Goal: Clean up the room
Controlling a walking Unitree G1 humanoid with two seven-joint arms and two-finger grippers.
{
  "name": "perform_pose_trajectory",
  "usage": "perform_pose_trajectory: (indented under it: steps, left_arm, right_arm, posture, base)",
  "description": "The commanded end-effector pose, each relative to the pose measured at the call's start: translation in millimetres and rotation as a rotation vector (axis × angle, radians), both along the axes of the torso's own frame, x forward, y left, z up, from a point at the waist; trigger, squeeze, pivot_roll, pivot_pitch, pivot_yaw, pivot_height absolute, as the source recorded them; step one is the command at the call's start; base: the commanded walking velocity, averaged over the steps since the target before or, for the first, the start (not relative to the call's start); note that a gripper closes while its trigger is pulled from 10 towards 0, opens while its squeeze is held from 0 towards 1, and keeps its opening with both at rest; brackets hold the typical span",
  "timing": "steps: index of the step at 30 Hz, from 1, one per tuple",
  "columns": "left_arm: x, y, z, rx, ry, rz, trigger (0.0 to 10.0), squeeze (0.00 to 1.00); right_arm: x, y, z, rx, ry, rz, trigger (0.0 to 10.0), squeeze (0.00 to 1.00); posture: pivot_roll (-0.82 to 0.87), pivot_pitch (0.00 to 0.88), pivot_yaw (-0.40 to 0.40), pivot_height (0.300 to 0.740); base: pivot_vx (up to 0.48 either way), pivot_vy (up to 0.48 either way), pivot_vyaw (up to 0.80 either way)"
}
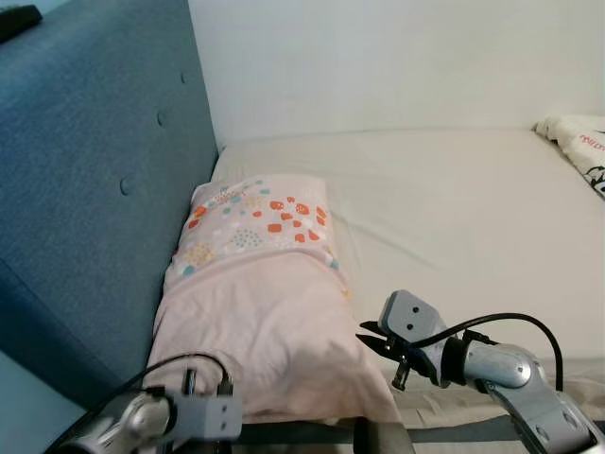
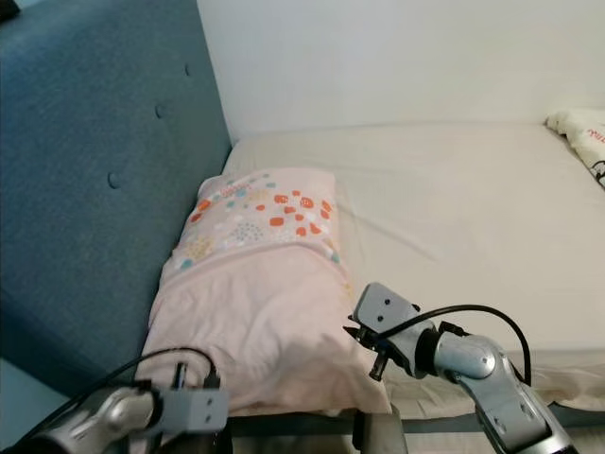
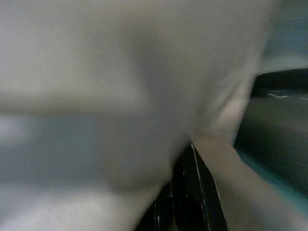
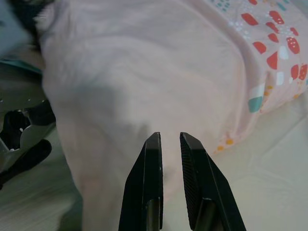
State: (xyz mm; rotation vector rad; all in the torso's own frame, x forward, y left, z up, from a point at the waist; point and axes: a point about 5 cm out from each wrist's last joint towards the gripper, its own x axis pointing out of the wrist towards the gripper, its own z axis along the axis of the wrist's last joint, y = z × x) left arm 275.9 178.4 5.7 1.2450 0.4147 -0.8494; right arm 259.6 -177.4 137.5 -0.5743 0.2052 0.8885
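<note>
A pale pink pillow (image 1: 255, 312) with orange and teal spots on its far end lies on the bed against the blue headboard. My right gripper (image 4: 168, 139) sits at the pillow's near right edge, fingers close together with nothing between them, tips just at the pink cloth. My right arm (image 1: 492, 364) reaches in from the lower right. My left arm (image 1: 189, 414) is low at the pillow's near left corner. In the blurred left wrist view my left gripper (image 3: 191, 149) is pressed into pale pillow cloth, which creases away from its tips.
The blue padded headboard (image 1: 95, 189) rises on the left, with a dark object (image 1: 19, 19) on top. A beige sheet covers the mattress (image 1: 454, 208) up to the white wall. White printed bedding (image 1: 581, 142) lies at the far right.
</note>
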Motion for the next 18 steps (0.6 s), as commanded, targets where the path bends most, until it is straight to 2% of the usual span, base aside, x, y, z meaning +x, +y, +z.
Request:
perform_pose_trajectory:
  steps: [1, 2, 3, 7, 12, 13, 18]
  left_arm:
    - [8.1, 12.7, 0.9, 0.091, -0.059, 0.069, 0.0, 0.00]
    - [8.1, 12.7, 0.9, 0.091, -0.059, 0.069, 0.0, 0.00]
    - [15.5, 17.8, 5.6, 0.106, -0.089, 0.114, 0.0, 0.00]
    - [19.8, 20.5, 9.1, 0.107, -0.115, 0.140, 0.0, 0.00]
    - [47.1, 33.6, 33.2, 0.153, -0.346, 0.263, 0.0, 0.00]
    - [49.5, 33.7, 36.1, 0.151, -0.366, 0.268, 0.0, 0.00]
    - [52.5, 33.0, 38.7, 0.151, -0.383, 0.273, 0.0, 0.00]
  right_arm:
    - [0.6, 1.5, 3.2, 0.001, -0.011, -0.003, 10.0, 0.00]
    - [0.6, 1.5, 3.2, 0.001, -0.011, -0.003, 10.0, 0.00]
    - [1.5, 2.0, 4.7, 0.006, -0.014, -0.004, 10.0, 0.00]
    - [1.7, 2.3, 5.3, 0.008, -0.016, -0.004, 10.0, 0.00]
    - [7.5, 4.5, 7.8, 0.022, -0.049, -0.033, 10.0, 0.00]
    - [7.9, 4.7, 7.9, 0.022, -0.050, -0.034, 10.0, 0.00]
    - [8.3, 4.9, 8.2, 0.022, -0.051, -0.034, 10.0, 0.00]
  posture:
    - [-0.04, 0.151, -0.022, 0.597]
    - [-0.04, 0.151, -0.022, 0.597]
    - [-0.05, 0.154, -0.024, 0.597]
    - [-0.05, 0.154, -0.024, 0.597]
    - [-0.05, 0.158, -0.032, 0.597]
    - [-0.05, 0.158, -0.032, 0.597]
    - [-0.04, 0.157, -0.031, 0.597]
  base:
    - [0.000, 0.000, 0.00]
    - [0.000, 0.000, 0.00]
    - [0.000, 0.000, 0.00]
    - [0.000, 0.000, 0.00]
    - [0.000, 0.000, 0.00]
    - [0.000, 0.000, 0.00]
    - [0.000, 0.000, 0.00]
